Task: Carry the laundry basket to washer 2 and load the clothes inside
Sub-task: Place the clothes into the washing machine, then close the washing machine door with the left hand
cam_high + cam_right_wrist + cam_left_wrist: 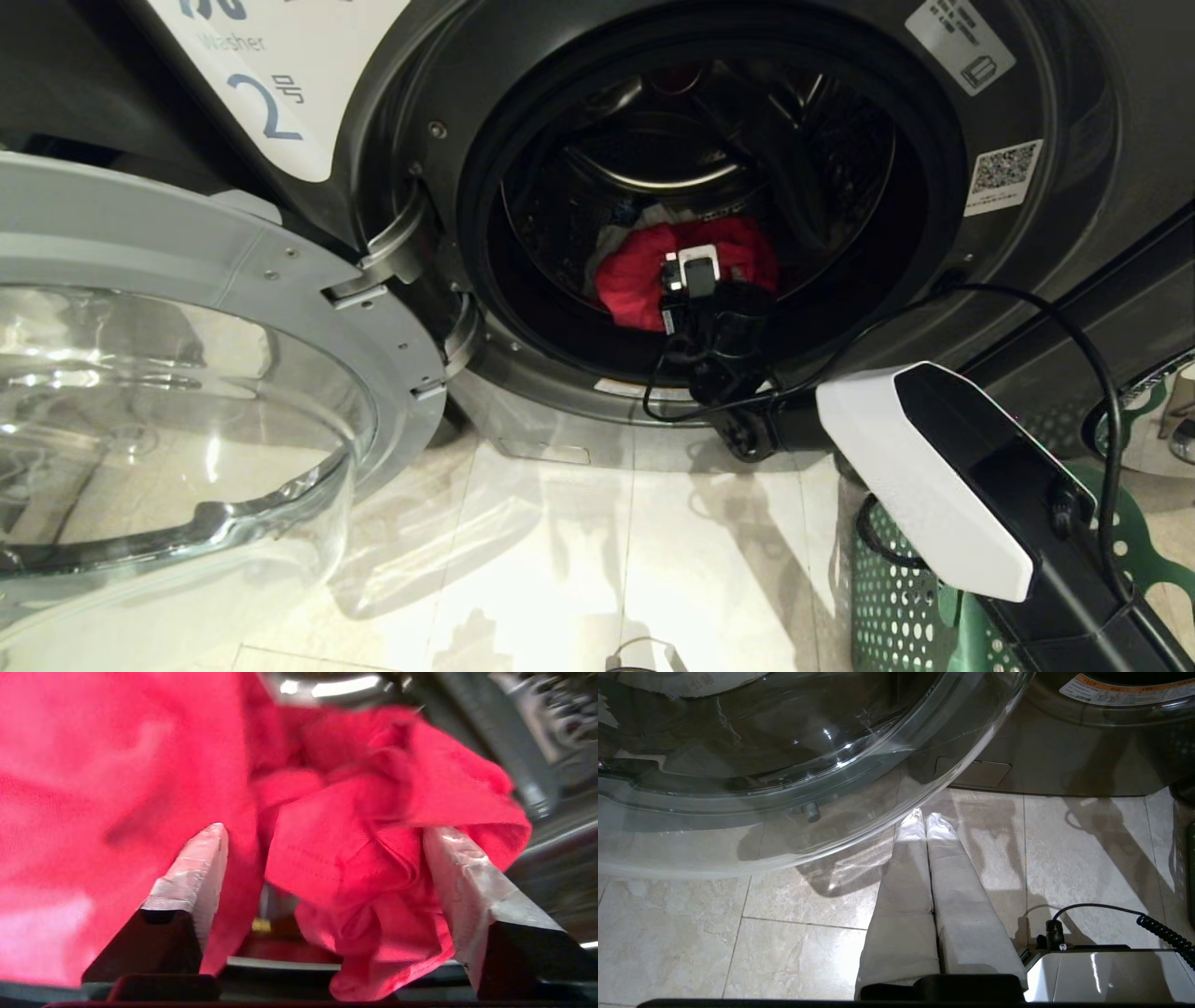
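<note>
Red garment (pixel 355 826) is lying in washer 2's (pixel 1046 280) drum, bunched between my right gripper's (pixel 322 858) wide-spread jaws, nothing clamped; I'm judging straight withdrawal next. Left gripper (pixel 924 821) is hanging shut over floor.

Right gripper (pixel 322 835) inside washer 2's (pixel 1055 215) drum, fingers (pixel 201 868) spread wide, red garment (pixel 355 858) bunched between and ahead of them, touching both. Drum space past the garment is open and dark. Door opening rim rings the wrist closely below, free room above. Open glass door (pixel 177 392) blocks the left side. Laundry basket (pixel 896 597) sits behind, under the forearm.
</note>
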Tool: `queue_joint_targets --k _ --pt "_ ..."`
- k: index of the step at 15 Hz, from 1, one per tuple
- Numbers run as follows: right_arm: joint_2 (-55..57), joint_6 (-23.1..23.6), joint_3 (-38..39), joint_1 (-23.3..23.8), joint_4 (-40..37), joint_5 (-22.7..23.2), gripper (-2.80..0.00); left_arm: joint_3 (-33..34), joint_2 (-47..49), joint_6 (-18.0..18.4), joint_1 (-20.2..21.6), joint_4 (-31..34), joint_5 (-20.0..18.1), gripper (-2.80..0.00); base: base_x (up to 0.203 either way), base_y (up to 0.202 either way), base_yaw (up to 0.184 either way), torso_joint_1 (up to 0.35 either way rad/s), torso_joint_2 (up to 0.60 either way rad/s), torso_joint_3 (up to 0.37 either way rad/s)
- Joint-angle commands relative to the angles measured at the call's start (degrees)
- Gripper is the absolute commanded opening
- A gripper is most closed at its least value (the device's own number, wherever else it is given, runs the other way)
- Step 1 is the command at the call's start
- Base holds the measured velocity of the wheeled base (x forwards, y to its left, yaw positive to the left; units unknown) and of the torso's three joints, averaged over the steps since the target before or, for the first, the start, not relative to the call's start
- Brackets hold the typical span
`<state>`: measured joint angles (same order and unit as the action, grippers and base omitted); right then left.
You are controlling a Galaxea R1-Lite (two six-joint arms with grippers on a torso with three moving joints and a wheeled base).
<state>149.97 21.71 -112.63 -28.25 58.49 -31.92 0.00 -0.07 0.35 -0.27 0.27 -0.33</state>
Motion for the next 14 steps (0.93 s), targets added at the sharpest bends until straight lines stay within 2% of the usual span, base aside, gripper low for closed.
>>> queue_joint_targets --k 1,7,10,12,14 --pt "1.2 0.0 -0.2 -0.4 2.3 -0.2 0.00 0.0 0.0 0.0 0.0 0.0 0.0 -2.80 0.000 0.000 0.000 0.000 0.00 0.000" --pt "-8.1 -2.6 1.6 -0.7 4.4 -1.3 0.00 0.0 0.0 0.0 0.0 0.0 0.0 -2.80 0.000 0.000 0.000 0.000 0.00 0.000" --pt "-15.2 -3.2 11.3 -2.2 2.4 -2.7 0.00 0.0 0.0 0.0 0.0 0.0 0.0 -2.80 0.000 0.000 0.000 0.000 0.00 0.000" --pt "-22.4 -5.2 17.6 -3.0 -3.4 -2.7 0.00 0.0 0.0 0.0 0.0 0.0 0.0 -2.80 0.000 0.000 0.000 0.000 0.00 0.000" --pt "-30.2 -11.0 22.3 -4.2 -16.5 -2.4 0.00 0.0 0.0 0.0 0.0 0.0 0.0 -2.80 0.000 0.000 0.000 0.000 0.00 0.000"
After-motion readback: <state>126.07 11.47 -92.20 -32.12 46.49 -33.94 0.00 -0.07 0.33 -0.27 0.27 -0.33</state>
